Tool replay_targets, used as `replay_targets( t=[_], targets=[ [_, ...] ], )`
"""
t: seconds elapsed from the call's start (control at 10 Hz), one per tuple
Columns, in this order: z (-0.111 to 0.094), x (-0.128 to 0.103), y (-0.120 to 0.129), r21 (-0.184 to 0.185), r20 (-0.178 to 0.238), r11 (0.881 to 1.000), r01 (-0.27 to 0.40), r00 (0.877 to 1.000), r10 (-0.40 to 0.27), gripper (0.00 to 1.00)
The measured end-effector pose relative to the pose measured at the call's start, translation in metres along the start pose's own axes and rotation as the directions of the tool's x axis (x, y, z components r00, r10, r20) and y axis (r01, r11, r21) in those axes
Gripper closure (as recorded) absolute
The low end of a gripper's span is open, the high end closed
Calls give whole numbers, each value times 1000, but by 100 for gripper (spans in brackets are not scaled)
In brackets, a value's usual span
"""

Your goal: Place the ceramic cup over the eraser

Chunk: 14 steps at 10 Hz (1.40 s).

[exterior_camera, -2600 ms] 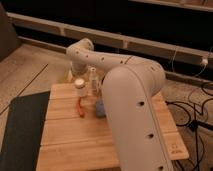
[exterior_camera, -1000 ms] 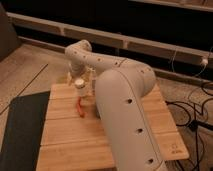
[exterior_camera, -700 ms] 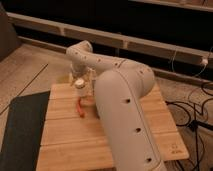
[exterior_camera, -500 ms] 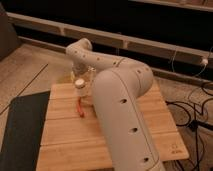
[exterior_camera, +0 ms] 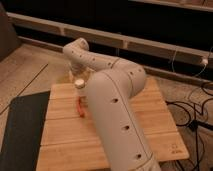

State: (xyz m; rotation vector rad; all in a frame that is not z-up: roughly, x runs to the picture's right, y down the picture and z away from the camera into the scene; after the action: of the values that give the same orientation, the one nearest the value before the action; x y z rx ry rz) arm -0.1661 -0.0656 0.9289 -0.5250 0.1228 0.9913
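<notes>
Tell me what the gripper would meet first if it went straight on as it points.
Probably the ceramic cup, right below the gripper, which points down over the far left of the wooden table. Depth is unclear.

Your main obstacle is the robot's own arm point(exterior_camera: 117, 110). It rises from the near right of the table point(exterior_camera: 60, 145), covers the middle boards and bends over the far left corner. There the pincer point(exterior_camera: 77, 77) hangs with the ceramic cup point(exterior_camera: 79, 84) right at its tip. Just in front of the cup, an orange-red stick point(exterior_camera: 80, 106) lies close beside the arm, so that gap is tight. Whatever stands behind the arm is hidden from you. You have open room over the near left boards, over the black mat point(exterior_camera: 20, 130) left of the table, and over the right-hand boards. Cables point(exterior_camera: 192, 112) trail on the floor beyond the right edge.
</notes>
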Motion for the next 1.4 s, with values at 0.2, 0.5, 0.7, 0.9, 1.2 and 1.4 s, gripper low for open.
replay_targets(
  t=[0.2, 0.5, 0.7, 0.9, 1.2, 1.4],
  targets=[
    [11, 9, 2, -26, -25, 999, -19, 1000, 18, 35],
    [29, 22, 10, -64, -75, 997, -34, 997, 29, 35],
    [38, 26, 12, -72, -93, 997, -31, 995, 24, 46],
    [42, 20, 8, -57, -75, 998, -20, 997, 15, 69],
    [44, 16, 7, -43, -59, 999, 1, 998, -4, 97],
    [30, 9, 16, -57, -51, 998, 15, 999, -18, 100]
  ],
)
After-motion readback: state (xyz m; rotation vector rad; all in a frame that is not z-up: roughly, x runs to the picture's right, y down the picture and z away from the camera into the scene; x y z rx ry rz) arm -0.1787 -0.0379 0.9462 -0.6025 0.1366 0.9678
